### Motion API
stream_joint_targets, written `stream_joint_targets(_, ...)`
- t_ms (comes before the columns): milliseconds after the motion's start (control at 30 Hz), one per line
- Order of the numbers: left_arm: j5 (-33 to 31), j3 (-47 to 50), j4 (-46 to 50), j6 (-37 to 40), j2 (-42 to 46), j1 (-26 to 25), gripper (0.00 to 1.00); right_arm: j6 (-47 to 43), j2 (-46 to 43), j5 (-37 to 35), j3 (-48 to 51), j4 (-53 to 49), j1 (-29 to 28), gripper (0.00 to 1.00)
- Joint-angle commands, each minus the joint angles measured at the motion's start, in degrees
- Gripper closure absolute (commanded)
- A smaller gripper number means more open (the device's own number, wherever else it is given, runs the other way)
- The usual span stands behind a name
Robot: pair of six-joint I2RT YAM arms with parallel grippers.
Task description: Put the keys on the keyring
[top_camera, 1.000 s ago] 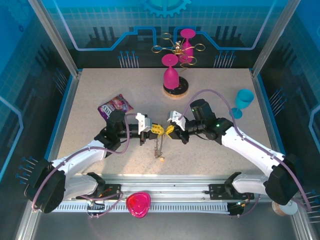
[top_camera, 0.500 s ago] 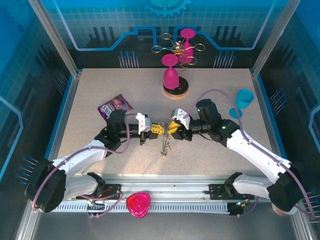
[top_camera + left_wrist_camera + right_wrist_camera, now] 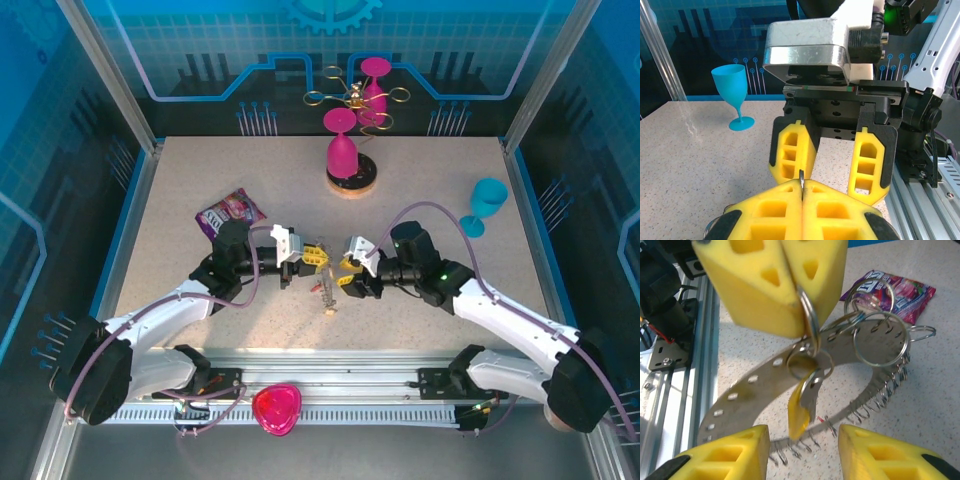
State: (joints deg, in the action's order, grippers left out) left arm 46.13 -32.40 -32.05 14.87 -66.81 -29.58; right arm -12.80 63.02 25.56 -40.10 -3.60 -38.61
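- Over table (image 3: 200, 170) centre, top view: left gripper (image 3: 318, 258) and right gripper (image 3: 347, 279) face each other, tips near; right sits at 4 o'clock of left.
- Left jaws: pressed together on a thin wire ring (image 3: 810, 320). In the left wrist view, the left gripper (image 3: 802, 187) shows the ring's edge poking out of the seam between its pads.
- Right jaws: apart, nothing between them. In the left wrist view, the right gripper (image 3: 829, 175) shows both fingers (image 3: 792, 155) spread, just beyond the left tips.
- Right wrist view: right gripper (image 3: 802, 435) is at 6 o'clock and the left gripper (image 3: 802, 305) at 12 o'clock.
- Keyring (image 3: 760, 382): flat grey band with punched holes and small loops along its outer edge, hanging below the left tips. Cannot tell whether its low edge touches the table.
- Key (image 3: 799, 412), yellow head: dangles from small linked rings directly under the pinched ring, in front of the band.
- Two larger split rings (image 3: 880, 340) sit on the band at 2 o'clock of the key.
- Top view: keyring (image 3: 324, 285) shows edge-on, at 5 o'clock of the left tips.
- Packet (image 3: 232, 212) lies at 10 o'clock of the grippers.
- Pink goblet (image 3: 342, 150) hangs upside down from a gold rack at 12 o'clock.
- Blue goblet (image 3: 485, 205) stands upright at 2 o'clock, well apart.
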Motion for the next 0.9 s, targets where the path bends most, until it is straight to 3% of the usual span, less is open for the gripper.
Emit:
stream_joint_targets(0, 0.36, 0.67, -2.99, -1.03, 1.29, 0.29, 1.00, 1.61, 1.02, -1.26, 0.75, 6.22, -1.09, 0.58)
stream_joint_targets(167, 0.40, 0.85, -3.34, -1.14, 1.22, 0.37, 1.00, 2.07, 2.57, -1.91, 0.90, 8.63, -1.97, 0.58)
stream_joint_targets(533, -0.35, 0.81, -3.20, -0.93, 1.33, 0.38, 1.00, 1.22, 2.50, -3.85, 0.72, 9.00, -2.26, 0.88)
stream_joint_targets(667, -1.38, -0.09, 0.79, 1.57, 1.67, 0.41, 1.00, -0.01, 1.32, -4.48, -0.65, 4.76, -2.21, 0.96)
stream_joint_targets(867, -1.92, -0.95, 4.80, 4.02, 1.94, 0.40, 1.00, -2.11, 0.81, -5.64, -5.19, -3.22, -2.34, 1.00)
